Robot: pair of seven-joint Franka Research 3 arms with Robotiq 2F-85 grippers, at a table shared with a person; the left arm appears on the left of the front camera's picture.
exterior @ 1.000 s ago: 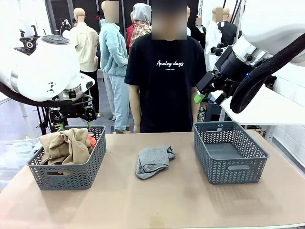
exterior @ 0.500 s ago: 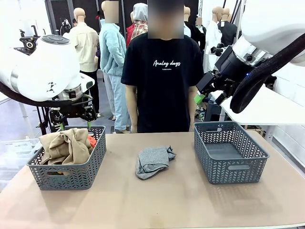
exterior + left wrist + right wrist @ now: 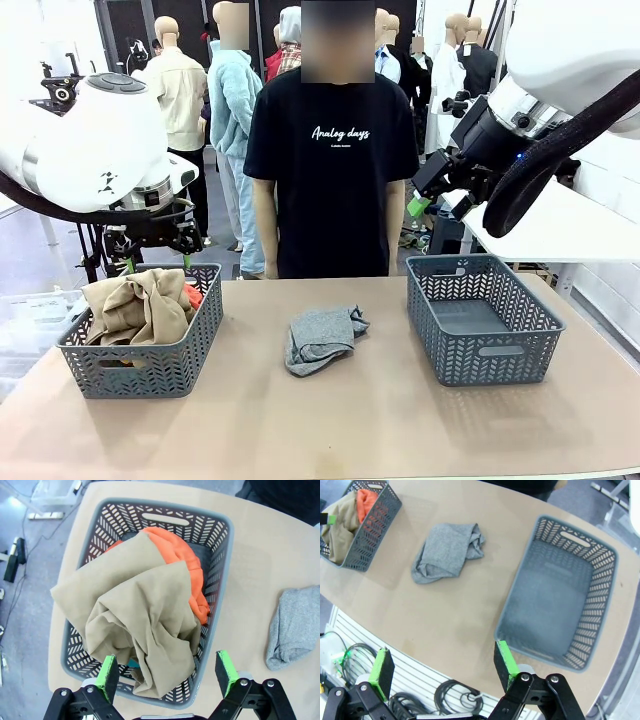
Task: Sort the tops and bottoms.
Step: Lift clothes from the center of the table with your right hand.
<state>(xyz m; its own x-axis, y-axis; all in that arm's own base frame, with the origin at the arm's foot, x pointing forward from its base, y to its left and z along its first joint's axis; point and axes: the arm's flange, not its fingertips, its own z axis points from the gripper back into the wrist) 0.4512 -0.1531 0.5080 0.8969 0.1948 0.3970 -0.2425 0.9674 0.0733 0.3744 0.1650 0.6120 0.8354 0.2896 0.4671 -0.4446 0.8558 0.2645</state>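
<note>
Below the left tool (image 3: 166,671), tan khaki garment (image 3: 135,615) heaped in basket (image 3: 223,555).

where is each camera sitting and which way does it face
Front view: fixed on the robot's side, facing across the table at the person; left arm and right arm show at the sides.
Left wrist view: above the left basket, looking down on the tan garment and orange garment; open left gripper at the bottom.
Right wrist view: high above the table, looking down on the right basket; open right gripper at the bottom.
Shared: all three show the grey garment.
</note>
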